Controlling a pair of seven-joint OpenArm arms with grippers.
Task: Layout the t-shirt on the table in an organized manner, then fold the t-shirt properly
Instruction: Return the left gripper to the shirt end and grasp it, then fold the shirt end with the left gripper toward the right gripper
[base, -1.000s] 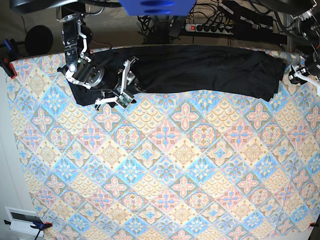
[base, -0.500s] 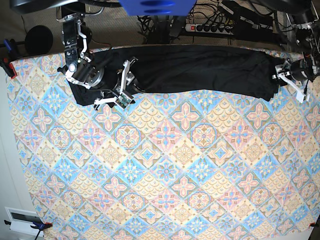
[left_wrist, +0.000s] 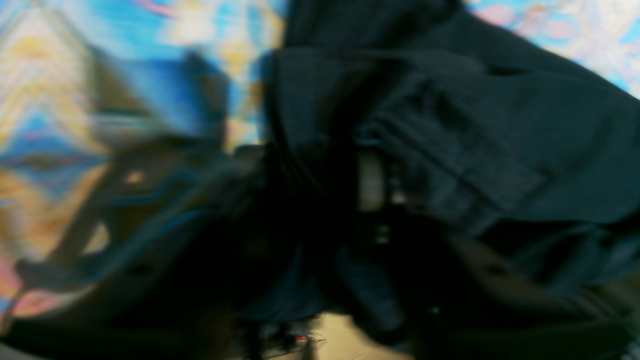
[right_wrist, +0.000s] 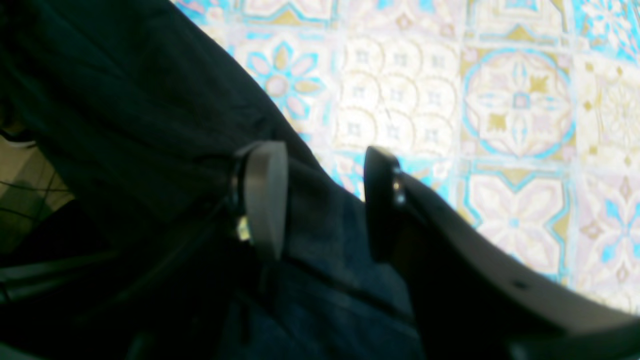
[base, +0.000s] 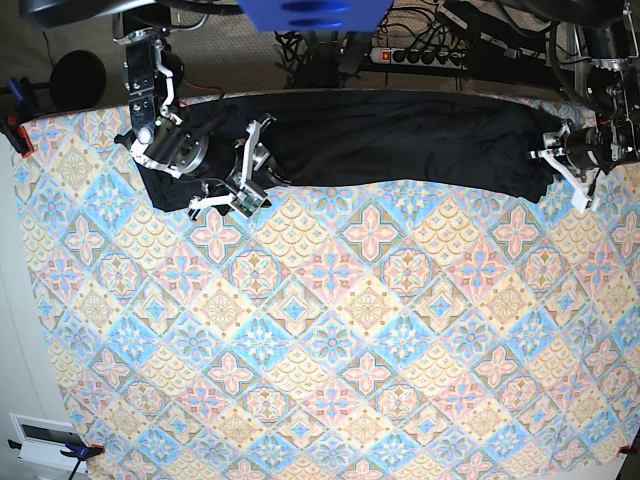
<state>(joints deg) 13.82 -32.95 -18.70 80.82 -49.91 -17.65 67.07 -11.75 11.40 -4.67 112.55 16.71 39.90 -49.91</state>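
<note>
Between the parted jaws of the right gripper lies the t-shirt hem; long axis runs sideways toward the left gripper, jaw state unclear.

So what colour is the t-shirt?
Plain black, no print; the t-shirt shows best in the base view.

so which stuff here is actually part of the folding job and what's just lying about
Part of the job:
- plain black thin-fabric t-shirt
- table under the pastel floral tile-patterned cloth
- left tool
- right tool

Just lying about:
- white power strip with red switch
- round black object
</note>
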